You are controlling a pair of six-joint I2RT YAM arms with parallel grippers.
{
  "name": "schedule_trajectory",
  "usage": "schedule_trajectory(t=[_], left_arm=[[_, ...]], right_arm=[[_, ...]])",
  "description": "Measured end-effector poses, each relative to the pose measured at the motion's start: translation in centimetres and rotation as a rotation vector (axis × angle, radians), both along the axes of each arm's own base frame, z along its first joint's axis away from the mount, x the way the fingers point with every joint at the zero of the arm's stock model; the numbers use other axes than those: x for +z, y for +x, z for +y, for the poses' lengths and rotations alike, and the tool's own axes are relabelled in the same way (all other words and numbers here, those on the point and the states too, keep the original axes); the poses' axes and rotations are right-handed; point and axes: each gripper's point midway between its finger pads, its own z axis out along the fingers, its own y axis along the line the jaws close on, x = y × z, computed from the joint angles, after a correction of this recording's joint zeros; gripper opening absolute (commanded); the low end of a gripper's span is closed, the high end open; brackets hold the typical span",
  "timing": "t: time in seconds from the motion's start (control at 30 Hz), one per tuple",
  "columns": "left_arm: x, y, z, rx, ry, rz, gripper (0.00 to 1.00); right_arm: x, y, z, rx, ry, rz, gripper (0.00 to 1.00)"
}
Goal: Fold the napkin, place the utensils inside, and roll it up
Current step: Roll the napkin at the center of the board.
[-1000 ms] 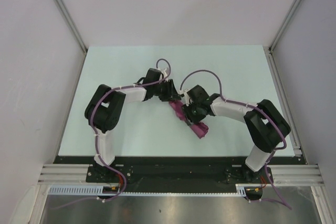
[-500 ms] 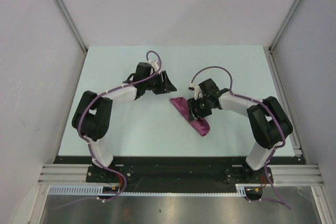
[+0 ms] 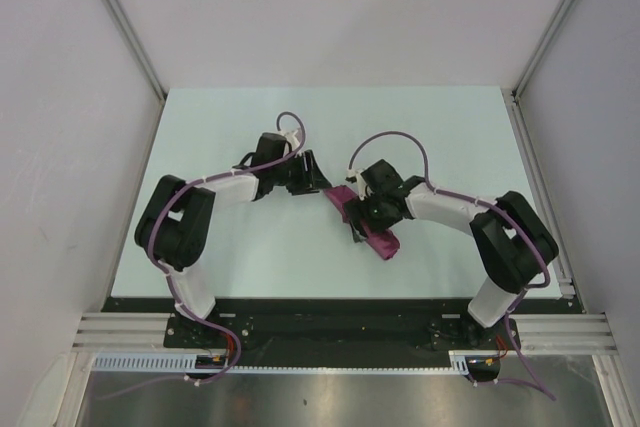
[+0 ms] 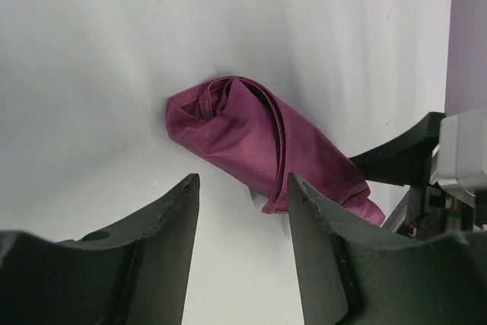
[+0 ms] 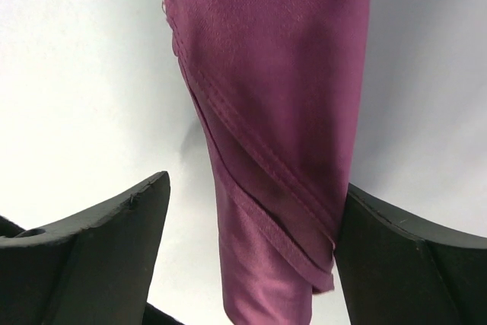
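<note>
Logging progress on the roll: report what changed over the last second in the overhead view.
The left gripper, open, drew back from the napkin, then returned to its far end. The right gripper, open astride the roll, shifted right, then came back. The napkin stayed rolled, roughly in place.

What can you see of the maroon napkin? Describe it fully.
The napkin is plain maroon cloth, rolled into a loose tube with stitched hems, and spiral layers show at one end. It lies slantwise on the pale table. The open right gripper straddles it, one finger close against its side. The open left gripper faces its end, seemingly apart.
</note>
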Motion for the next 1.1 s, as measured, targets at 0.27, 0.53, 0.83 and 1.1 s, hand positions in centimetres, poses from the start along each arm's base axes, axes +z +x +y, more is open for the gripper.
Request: schedule_trajectory(t=[0.27, 0.53, 0.83, 1.1], left_arm=[[-0.8, -0.8, 0.3, -0.002, 0.004, 0.015, 0.55], [-0.9, -1.1, 0.6, 0.002, 0.004, 0.017, 0.54], [-0.8, -1.3, 0.8, 0.005, 0.004, 0.013, 0.60], [1.8, -0.5, 1.7, 0.035, -0.017, -0.051, 0.62]], right_arm=[[1.5, -0.1, 0.2, 0.014, -0.043, -0.084, 0.87], [2.1, -0.2, 1.2, 0.054, -0.026, -0.102, 0.87], [2.4, -0.1, 1.4, 0.056, -0.041, -0.124, 0.88], [4.4, 0.5, 2.2, 0.060, 0.005, -0.161, 0.88]])
